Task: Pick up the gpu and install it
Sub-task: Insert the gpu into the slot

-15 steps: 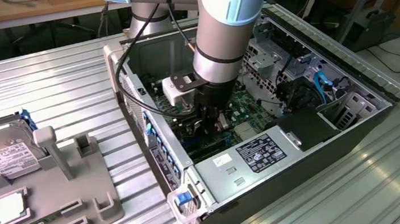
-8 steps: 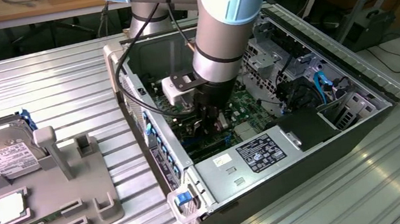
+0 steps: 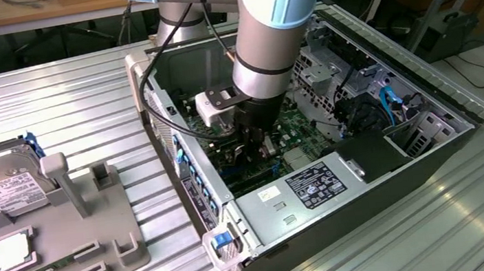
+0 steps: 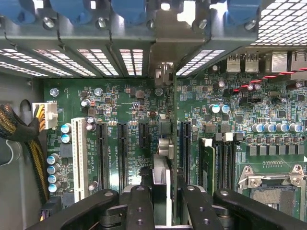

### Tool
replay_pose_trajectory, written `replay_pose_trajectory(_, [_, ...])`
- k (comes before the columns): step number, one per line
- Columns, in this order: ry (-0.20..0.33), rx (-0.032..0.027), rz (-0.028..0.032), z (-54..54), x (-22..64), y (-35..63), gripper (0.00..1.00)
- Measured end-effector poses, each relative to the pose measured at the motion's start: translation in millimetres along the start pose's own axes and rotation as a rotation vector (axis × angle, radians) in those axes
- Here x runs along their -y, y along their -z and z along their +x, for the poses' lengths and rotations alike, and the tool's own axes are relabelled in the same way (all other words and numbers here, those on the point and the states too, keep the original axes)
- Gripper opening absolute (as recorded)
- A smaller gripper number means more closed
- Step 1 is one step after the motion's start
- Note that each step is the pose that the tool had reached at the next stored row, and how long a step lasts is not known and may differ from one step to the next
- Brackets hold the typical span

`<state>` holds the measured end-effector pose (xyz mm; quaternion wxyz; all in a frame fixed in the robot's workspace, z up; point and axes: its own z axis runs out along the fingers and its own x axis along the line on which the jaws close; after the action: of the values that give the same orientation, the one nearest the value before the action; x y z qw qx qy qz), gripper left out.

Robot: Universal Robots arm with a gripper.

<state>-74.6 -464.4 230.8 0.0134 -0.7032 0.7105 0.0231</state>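
I see the gpu point(image 4: 163, 148) edge-on in the wrist view, a thin card standing upright between my two black fingers point(image 4: 139, 203), with its metal end bracket point(image 4: 164, 62) up against the case's rear slot openings. My gripper point(image 4: 165, 191) is shut on the card's upper edge. The card hangs just above the green motherboard point(image 4: 120, 103), in line with the gap between the black expansion slots point(image 4: 102, 153). In the exterior view the gripper point(image 3: 256, 140) reaches down into the open computer case point(image 3: 191, 176), and the arm hides the card there.
A white slot point(image 4: 79, 153), capacitors and a braided cable bundle point(image 4: 19, 132) lie to one side of the slots, the CPU socket point(image 4: 273, 189) to the other. Outside the case, a grey fixture point(image 3: 63, 261) carries a hard drive point(image 3: 4, 185) and a CPU chip point(image 3: 11, 250).
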Motion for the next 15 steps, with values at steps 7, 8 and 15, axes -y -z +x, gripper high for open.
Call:
replay_pose_trajectory(7, [0.0, 0.0002, 0.0, 0.1, -2.3, -6.0, 0.28])
replay_pose_trajectory(8, [0.0, 0.0002, 0.0, 0.1, -2.3, -6.0, 0.28])
replay_pose_trajectory(15, [0.0, -0.0001, 0.0006, -0.1, -2.4, -0.9, 0.35])
